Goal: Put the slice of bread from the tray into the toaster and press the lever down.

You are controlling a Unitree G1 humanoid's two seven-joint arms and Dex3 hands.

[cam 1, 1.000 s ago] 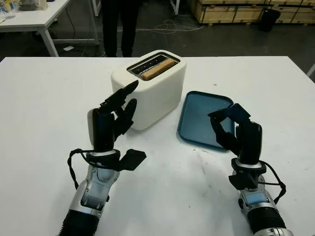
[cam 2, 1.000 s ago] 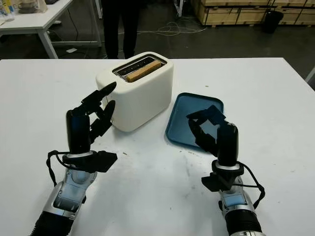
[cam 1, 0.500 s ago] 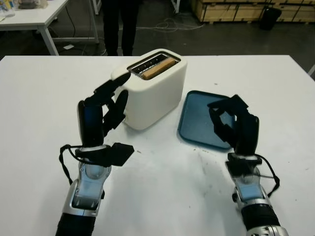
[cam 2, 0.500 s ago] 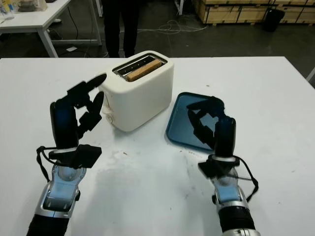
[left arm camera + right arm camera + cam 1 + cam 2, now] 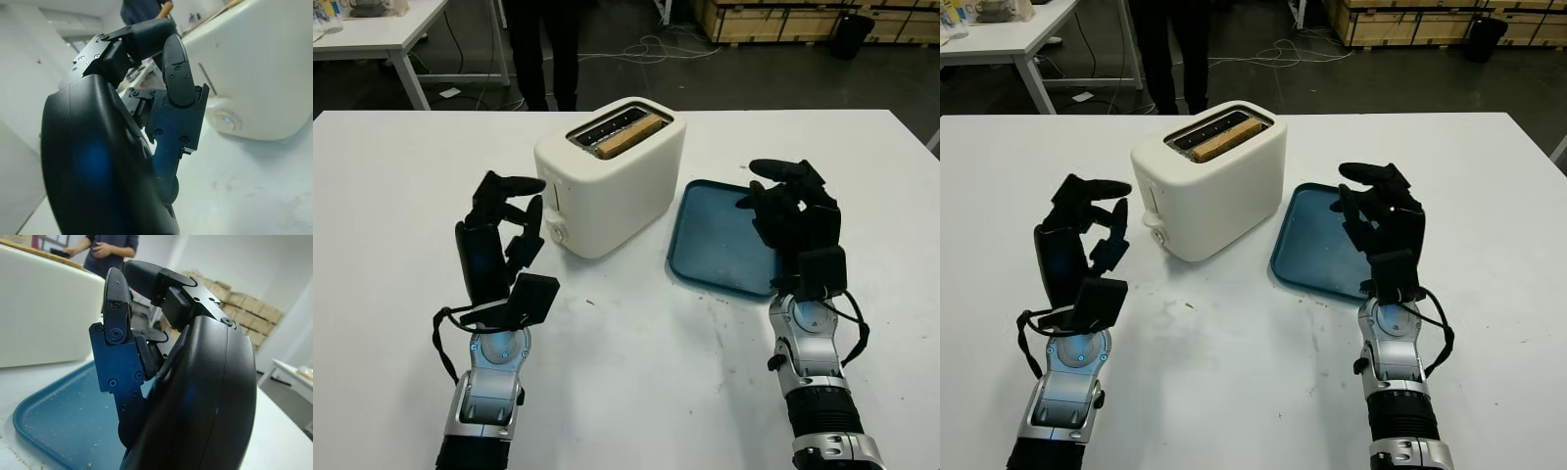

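— Bread (image 5: 626,134) location?
— Mostly hidden in the toaster (image 5: 607,176) slot; tray (image 5: 720,240) bare.
— Hands?
— Left hand (image 5: 499,235) and right hand (image 5: 793,220): fingers curled, holding nothing. No readable labels.

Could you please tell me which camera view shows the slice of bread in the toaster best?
The left eye view: it looks down into the toaster, with the bread in the nearer slot. The right eye view shows it similarly. Both wrist views catch just the toaster's side wall and the bread's top edge.
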